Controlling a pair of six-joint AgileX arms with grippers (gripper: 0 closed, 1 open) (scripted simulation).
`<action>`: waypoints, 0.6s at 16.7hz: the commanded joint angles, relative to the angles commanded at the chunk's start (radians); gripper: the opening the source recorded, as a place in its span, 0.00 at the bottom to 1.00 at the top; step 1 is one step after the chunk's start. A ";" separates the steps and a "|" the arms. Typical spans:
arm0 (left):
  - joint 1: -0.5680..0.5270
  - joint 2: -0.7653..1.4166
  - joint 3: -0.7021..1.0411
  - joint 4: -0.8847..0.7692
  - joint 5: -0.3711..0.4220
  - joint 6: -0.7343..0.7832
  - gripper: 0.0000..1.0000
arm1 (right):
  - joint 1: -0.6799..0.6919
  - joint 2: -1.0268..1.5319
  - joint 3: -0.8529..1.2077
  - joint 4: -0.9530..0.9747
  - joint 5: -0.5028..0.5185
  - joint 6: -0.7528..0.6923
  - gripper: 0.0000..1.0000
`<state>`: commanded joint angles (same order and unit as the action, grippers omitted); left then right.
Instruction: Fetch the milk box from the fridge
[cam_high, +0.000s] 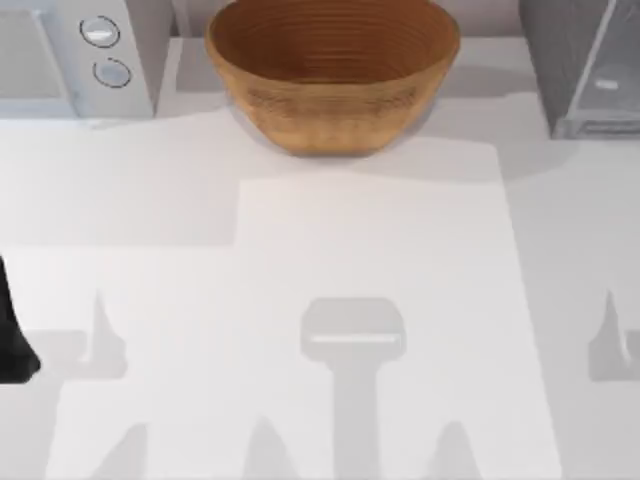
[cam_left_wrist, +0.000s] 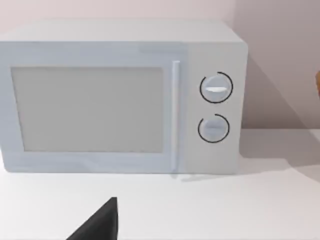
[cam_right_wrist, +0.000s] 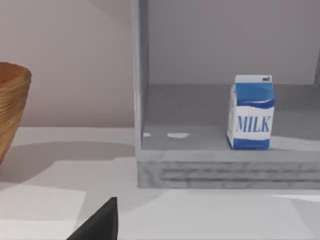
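The milk box (cam_right_wrist: 251, 112), a small blue and white carton marked MILK, stands upright on the grey floor inside the fridge (cam_right_wrist: 141, 80), whose inside is open to the right wrist view. In the top view the fridge (cam_high: 585, 70) is at the table's back right corner. A dark part of my right gripper (cam_right_wrist: 100, 225) shows at the edge of its wrist view, well short of the fridge. My left gripper (cam_left_wrist: 100, 225) faces the white appliance, and the left arm (cam_high: 12, 340) sits at the table's left edge.
A white appliance with two round knobs (cam_high: 75, 55) stands at the back left. A large brown bowl (cam_high: 333, 70) sits at the back middle, between it and the fridge. The white table (cam_high: 330, 250) spreads out in front of them.
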<state>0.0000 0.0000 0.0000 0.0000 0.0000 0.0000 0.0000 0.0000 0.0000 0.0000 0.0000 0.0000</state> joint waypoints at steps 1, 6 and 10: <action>0.000 0.000 0.000 0.000 0.000 0.000 1.00 | 0.000 0.000 0.000 0.000 0.000 0.000 1.00; 0.000 0.000 0.000 0.000 0.000 0.000 1.00 | -0.039 0.104 0.018 0.105 -0.039 -0.001 1.00; 0.000 0.000 0.000 0.000 0.000 0.000 1.00 | -0.127 0.372 0.052 0.370 -0.121 -0.001 1.00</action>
<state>0.0000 0.0000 0.0000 0.0000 0.0000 0.0000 -0.1272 0.3721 0.0520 0.3697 -0.1214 -0.0012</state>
